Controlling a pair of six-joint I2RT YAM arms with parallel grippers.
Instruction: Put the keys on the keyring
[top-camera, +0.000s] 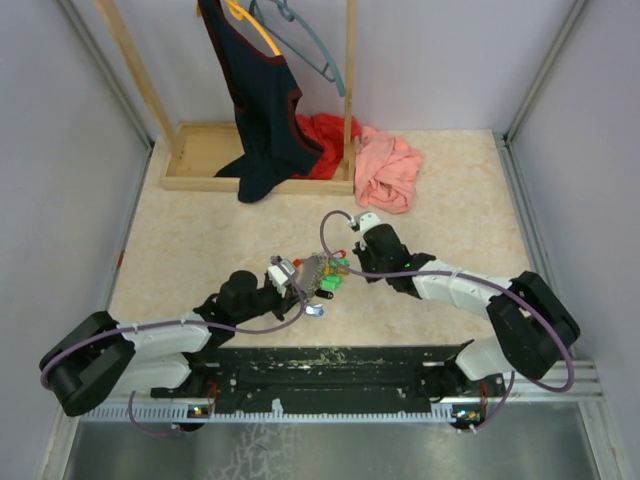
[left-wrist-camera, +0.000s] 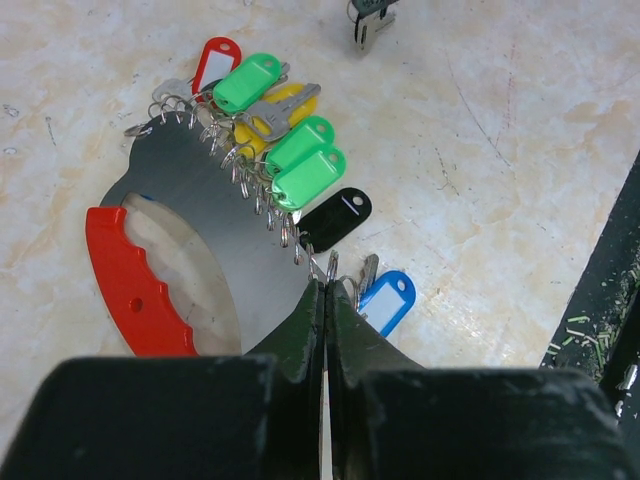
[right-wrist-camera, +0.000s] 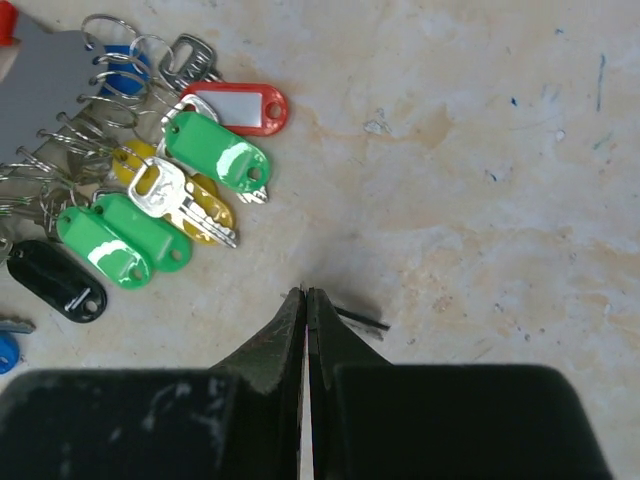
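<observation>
Looking down, you see a pale, stone-look table (top-camera: 200, 240) with grey walls (top-camera: 60, 150) around it. A wooden rack (top-camera: 200, 150) stands at the far side with a dark top (top-camera: 260, 110) hanging on it. A red cloth (top-camera: 325, 135) and a pink cloth (top-camera: 388, 168) lie by it.

The keyring (left-wrist-camera: 190, 210) lies flat mid-table, with the keys (left-wrist-camera: 300, 170) fanned along its edge. Your left gripper (left-wrist-camera: 325, 290) is pinched tight at that edge and hides the part below. You cannot tell if it pinches a small ring. Your right gripper (right-wrist-camera: 305, 295) is pinched tight too, over bare table beside the keys.
</observation>
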